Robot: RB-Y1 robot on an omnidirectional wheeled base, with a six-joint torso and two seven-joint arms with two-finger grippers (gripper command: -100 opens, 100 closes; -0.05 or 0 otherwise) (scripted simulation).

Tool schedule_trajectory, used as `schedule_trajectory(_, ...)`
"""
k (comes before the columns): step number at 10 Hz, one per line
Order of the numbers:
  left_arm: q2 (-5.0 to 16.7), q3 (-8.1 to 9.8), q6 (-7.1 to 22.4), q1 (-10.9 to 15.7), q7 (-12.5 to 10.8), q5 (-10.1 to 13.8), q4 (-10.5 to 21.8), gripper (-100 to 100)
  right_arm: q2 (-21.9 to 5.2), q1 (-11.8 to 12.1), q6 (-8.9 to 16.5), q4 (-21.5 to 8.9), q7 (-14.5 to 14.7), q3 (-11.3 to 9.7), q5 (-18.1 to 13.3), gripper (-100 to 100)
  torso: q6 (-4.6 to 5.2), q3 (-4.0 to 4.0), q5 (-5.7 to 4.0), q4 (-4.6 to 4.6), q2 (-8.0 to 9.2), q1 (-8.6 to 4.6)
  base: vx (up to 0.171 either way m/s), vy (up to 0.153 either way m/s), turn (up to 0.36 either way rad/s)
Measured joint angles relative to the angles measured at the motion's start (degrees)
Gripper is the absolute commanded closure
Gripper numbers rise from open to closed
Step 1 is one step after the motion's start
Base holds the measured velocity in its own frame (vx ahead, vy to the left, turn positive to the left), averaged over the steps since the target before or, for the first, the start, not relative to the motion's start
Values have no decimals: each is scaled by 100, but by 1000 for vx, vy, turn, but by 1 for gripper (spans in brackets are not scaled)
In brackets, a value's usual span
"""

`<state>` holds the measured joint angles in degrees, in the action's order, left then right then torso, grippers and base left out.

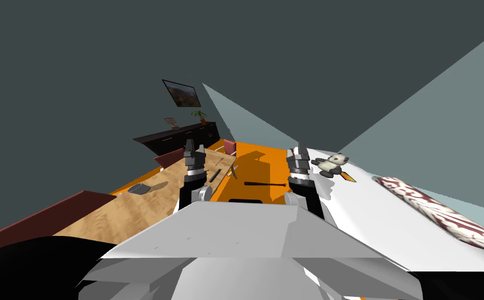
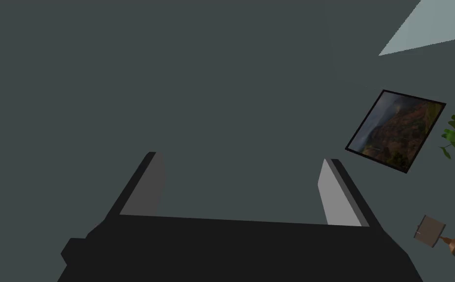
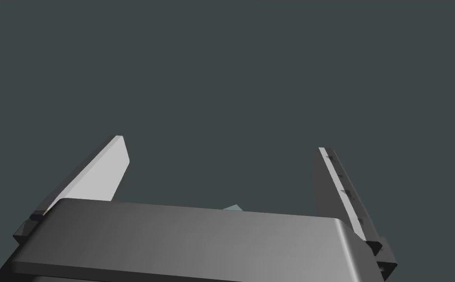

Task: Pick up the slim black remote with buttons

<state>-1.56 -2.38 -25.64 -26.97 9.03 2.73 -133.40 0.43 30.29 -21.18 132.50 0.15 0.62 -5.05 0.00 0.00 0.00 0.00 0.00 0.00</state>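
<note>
A slim black remote (image 1: 214,175) lies on the light wooden table (image 1: 131,208), close to the right of my left forearm. My left gripper (image 1: 194,145) is raised above the table and points up and away from it; the left wrist view has this gripper (image 2: 239,157) open with nothing between its fingers. My right gripper (image 1: 300,149) is held up near the edge of a white bed (image 1: 392,219). Its fingers stand open and empty in the right wrist view (image 3: 221,144).
A grey flat object (image 1: 139,189) and a small curved tool (image 1: 233,171) also lie on the table. A long dark bat (image 1: 264,184) rests on the orange floor (image 1: 256,166). A panda toy (image 1: 332,164) and a patterned pillow (image 1: 433,211) sit on the bed. Red-brown chairs (image 1: 170,156) and a dark sideboard (image 1: 183,135) stand beyond.
</note>
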Motion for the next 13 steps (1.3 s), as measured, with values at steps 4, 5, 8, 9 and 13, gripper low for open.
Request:
schedule_trajectory(4,458,64,352,105,-167,65,198,-100,0,0,0,0,0,0,0,0,0,-1,-1,0,-1,-3,-1,-12,0)
schedule_trajectory(5,527,79,496,200,-214,77,308,-100,0,0,0,0,0,0,0,0,1,-1,-1,-1,-2,-3,5,-13,-1)
schedule_trajectory(8,743,171,906,286,-425,177,489,-100,0,0,0,0,0,0,0,0,0,-2,-1,-1,-3,-3,5,-12,3)
schedule_trajectory(9,797,209,1063,349,-488,212,556,-100,0,0,0,0,0,0,0,0,0,-2,-1,-1,-4,-3,9,-16,6)
schedule_trajectory(13,964,334,1750,634,-785,363,1003,-100,0,0,0,0,0,0,0,0,0,-4,0,-2,-7,-3,13,-15,9)
